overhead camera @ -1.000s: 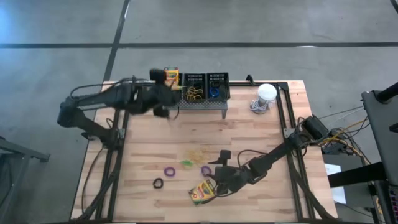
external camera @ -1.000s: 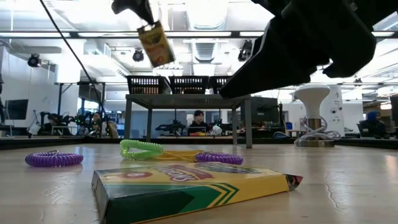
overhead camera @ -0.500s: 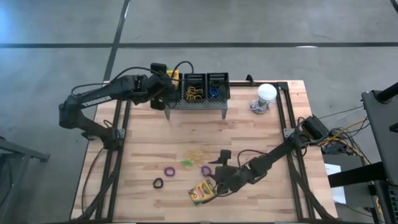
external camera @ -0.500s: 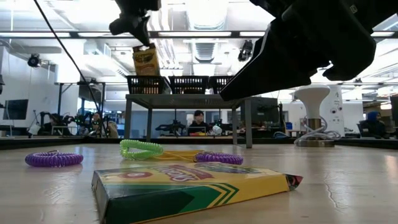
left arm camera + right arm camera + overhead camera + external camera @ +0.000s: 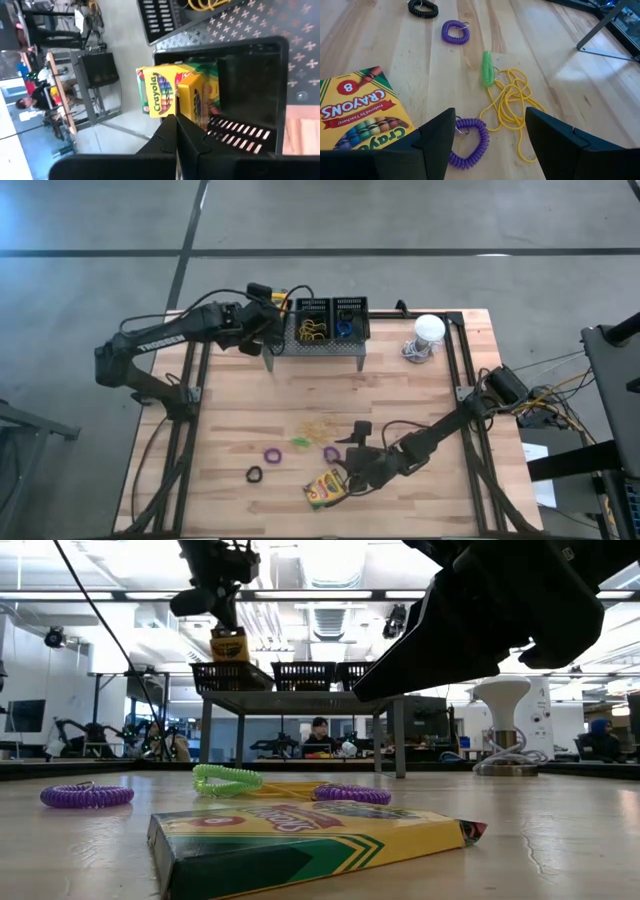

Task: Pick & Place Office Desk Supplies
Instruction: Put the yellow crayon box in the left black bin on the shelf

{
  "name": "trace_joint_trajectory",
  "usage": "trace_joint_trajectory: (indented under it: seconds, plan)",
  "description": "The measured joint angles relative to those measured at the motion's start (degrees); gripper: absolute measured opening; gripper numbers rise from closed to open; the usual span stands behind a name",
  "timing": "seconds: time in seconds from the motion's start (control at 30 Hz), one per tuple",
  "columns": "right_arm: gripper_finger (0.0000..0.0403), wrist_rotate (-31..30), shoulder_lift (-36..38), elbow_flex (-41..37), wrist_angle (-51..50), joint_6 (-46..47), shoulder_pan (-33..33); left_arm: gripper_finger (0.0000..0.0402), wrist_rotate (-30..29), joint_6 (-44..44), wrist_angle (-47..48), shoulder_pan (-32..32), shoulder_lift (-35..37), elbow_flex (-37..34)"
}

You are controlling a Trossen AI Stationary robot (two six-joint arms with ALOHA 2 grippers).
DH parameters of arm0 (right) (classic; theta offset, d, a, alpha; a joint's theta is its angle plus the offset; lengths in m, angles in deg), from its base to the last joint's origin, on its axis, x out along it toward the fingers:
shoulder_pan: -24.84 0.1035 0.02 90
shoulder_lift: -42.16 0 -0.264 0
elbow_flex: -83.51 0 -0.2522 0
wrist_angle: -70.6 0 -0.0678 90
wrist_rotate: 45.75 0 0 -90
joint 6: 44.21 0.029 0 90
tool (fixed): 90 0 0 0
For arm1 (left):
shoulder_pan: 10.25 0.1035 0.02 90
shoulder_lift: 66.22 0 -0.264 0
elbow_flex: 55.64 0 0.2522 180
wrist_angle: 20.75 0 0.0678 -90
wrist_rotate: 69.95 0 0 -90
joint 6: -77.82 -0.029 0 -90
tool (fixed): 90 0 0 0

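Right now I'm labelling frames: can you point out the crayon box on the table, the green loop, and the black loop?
crayon box on the table [image 5: 357, 112]: right wrist view, on its printed front face.
green loop [image 5: 486, 68]: right wrist view, on the middle of its coil.
black loop [image 5: 422, 8]: right wrist view, on its lower coil.

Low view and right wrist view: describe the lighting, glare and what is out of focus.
Low view: bright ceiling strip lights backlight the scene, leaving the right arm a dark silhouette; the near crayon box is soft. Right wrist view: even light, pale glare on the table; the open right gripper fingers blur at the frame edge.
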State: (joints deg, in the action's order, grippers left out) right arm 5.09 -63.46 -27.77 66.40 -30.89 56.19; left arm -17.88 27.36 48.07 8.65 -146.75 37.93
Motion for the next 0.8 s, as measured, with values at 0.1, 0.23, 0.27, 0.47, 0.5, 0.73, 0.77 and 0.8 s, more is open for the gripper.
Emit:
trace_joint_trajectory:
  seconds: [0.1,0.23,0.27,0.47,0.5,0.73,0.77,0.8]
  plan:
    - [0.0237,0.0,0.0,0.0,0.0,0.0,0.0,0.0,1.6,-0.1,-0.3,0.1,0.0,0.0]
    - [0.0237,0.0,0.0,0.0,0.1,0.0,0.0,0.001,1.6,0.3,-1.5,0.2,0.0,-0.3]
    - [0.0237,0.0,0.0,0.0,0.1,0.0,0.0,0.0016,1.6,0.7,-2.0,0.3,0.0,-0.3]
    - [0.0237,0.0,0.0,0.0,0.1,0.1,0.0,0.0072,1.6,1.4,-6.7,0.9,0.0,-0.3]
    - [0.0237,0.0,0.0,0.0,0.1,0.1,0.0,0.0083,1.6,1.4,-6.8,1.2,0.0,-0.3]
    - [0.0237,0.0,0.0,0.0,0.1,0.2,0.0,0.0123,0.7,2.3,-8.7,2.6,0.0,-0.3]
    - [0.0237,0.0,0.0,0.0,0.1,0.2,0.0,0.0123,-0.6,2.3,-8.6,2.4,0.0,-0.3]
    - [0.0237,0.0,0.0,-0.1,0.1,0.2,0.0,0.0123,-2.0,2.2,-8.1,1.8,0.0,0.0]
